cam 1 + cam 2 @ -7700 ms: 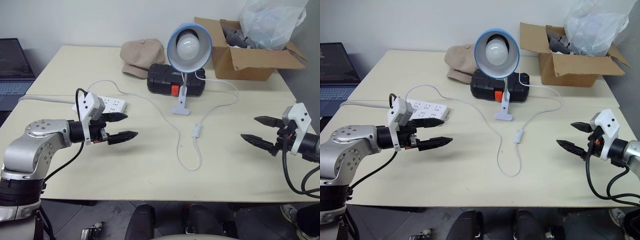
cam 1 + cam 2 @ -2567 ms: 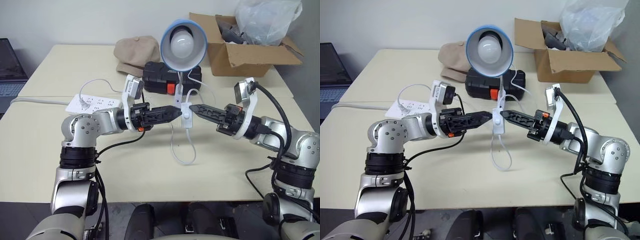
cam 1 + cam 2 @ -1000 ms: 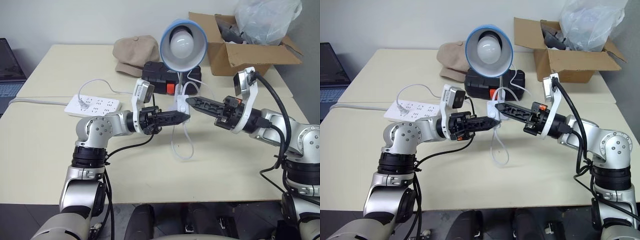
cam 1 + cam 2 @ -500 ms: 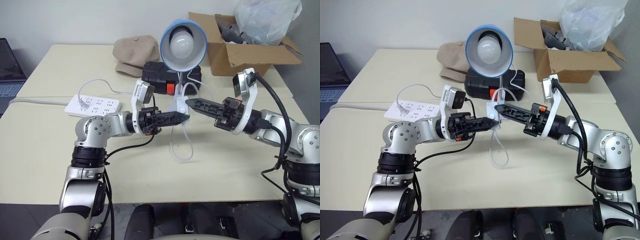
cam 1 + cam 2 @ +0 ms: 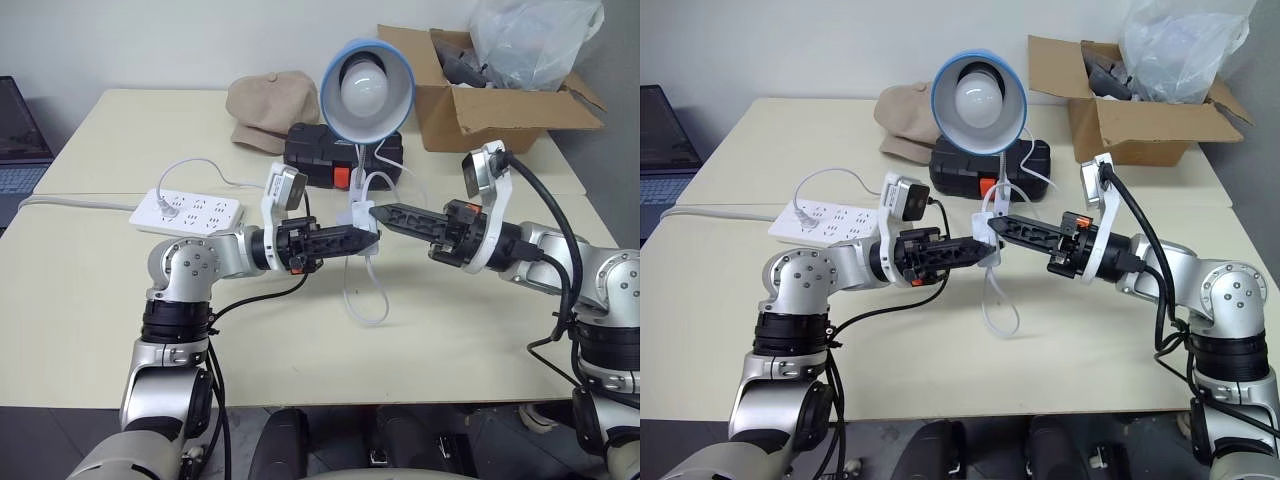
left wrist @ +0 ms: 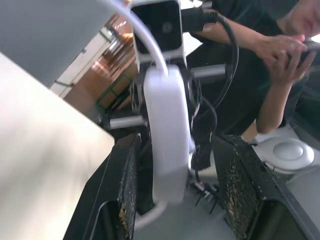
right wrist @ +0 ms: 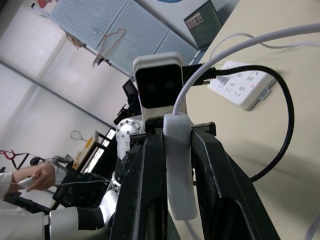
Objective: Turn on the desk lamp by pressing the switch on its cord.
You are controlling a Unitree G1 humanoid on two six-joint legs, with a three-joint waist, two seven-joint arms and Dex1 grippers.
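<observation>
Right gripper [image 7: 178, 170] pinches the switch [image 7: 179, 165] on the cord [image 5: 992, 305], lifted above the table [image 5: 940, 350] before the desk lamp [image 5: 979, 92]; left gripper [image 6: 177, 185] has its fingers spread around the switch

Legible text: none found in any view.
Power strip [image 5: 193, 212], left part of the table: socket markings present, too small to read.
Black case [image 5: 342, 158], far part of the table: orange patch, no readable lettering.
Cardboard box [image 5: 490, 100], far right corner: no print discernible.
</observation>
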